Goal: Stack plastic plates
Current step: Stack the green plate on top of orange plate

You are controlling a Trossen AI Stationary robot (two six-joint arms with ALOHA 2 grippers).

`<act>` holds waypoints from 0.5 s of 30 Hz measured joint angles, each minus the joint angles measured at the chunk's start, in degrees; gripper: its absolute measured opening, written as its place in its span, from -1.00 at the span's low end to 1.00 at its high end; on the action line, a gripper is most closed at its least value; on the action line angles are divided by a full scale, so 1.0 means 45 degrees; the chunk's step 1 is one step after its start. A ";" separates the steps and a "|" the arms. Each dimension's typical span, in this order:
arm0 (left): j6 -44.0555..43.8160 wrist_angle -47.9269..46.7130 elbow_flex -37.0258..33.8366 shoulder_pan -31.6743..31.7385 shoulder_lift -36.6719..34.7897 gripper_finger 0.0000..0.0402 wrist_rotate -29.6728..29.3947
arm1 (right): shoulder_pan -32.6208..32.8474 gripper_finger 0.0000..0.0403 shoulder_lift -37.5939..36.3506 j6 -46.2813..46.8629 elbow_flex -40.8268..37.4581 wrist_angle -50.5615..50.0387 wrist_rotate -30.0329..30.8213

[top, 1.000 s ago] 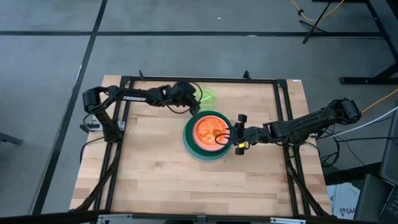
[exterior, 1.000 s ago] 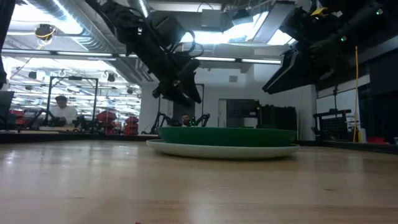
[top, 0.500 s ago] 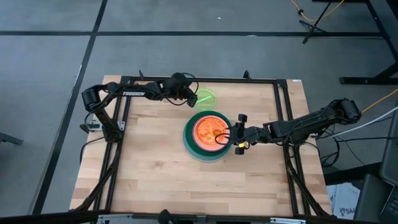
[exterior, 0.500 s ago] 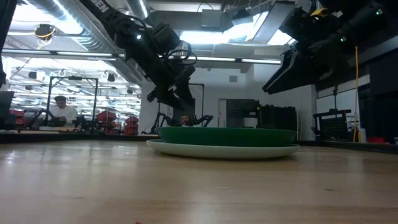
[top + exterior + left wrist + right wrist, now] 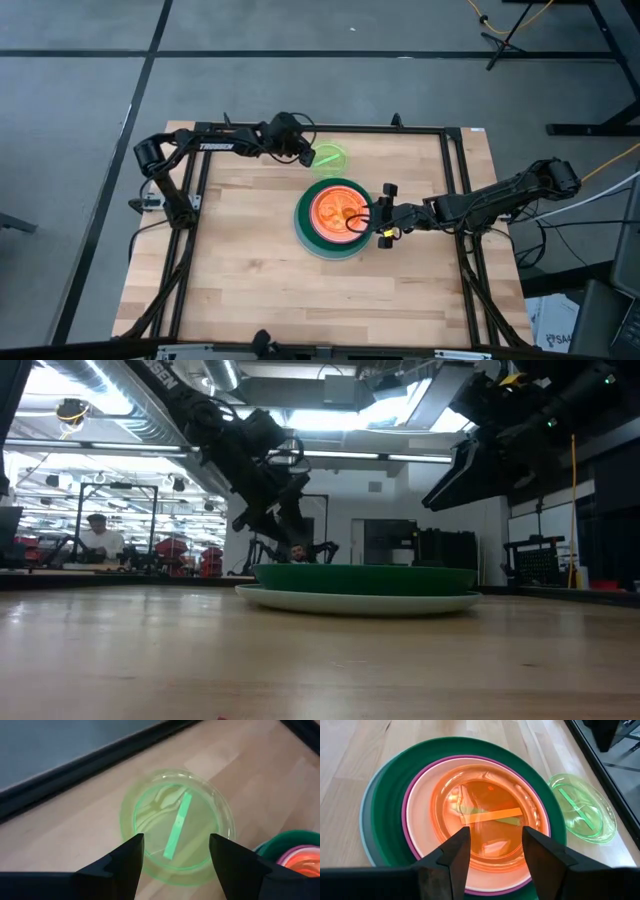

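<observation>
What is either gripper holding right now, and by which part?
Nothing. The left gripper stands open over the loose lime green plate; the right gripper stands open above the orange plate topping the stack.

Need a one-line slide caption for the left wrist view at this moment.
Left tool, open, poised over the lone translucent lime green plate on the wooden table, the plate stack at the frame's edge.

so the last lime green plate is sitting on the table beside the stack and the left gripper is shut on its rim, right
Not quite. The lime green plate does lie beside the stack, but the left gripper is open above it, not shut on its rim. The left wrist view shows this.
</observation>
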 joint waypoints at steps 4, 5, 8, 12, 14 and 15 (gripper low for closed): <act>0.0001 0.0131 0.0000 0.0105 0.0452 0.09 0.0179 | -0.0005 -0.15 0.0000 0.0000 -0.0009 0.0000 0.0000; 0.0000 0.0157 0.0000 0.0123 0.0567 0.09 0.0172 | -0.0005 -0.15 0.0004 0.0000 -0.0009 0.0000 0.0000; -0.0042 0.0334 0.0000 0.0252 0.0905 0.09 0.0218 | -0.0005 -0.15 0.0002 0.0000 -0.0009 0.0000 0.0000; -0.0339 0.0525 0.0000 0.0514 0.1344 0.09 0.0701 | -0.0005 -0.15 0.0000 0.0000 -0.0009 0.0000 0.0000; -0.0386 0.0625 0.0000 0.0642 0.1526 0.09 0.0847 | -0.0005 -0.15 0.0004 0.0000 -0.0009 -0.0005 0.0000; -0.0483 0.0598 -0.0002 0.0700 0.1581 0.09 0.0851 | -0.0005 -0.15 0.0002 0.0000 -0.0009 -0.0005 0.0000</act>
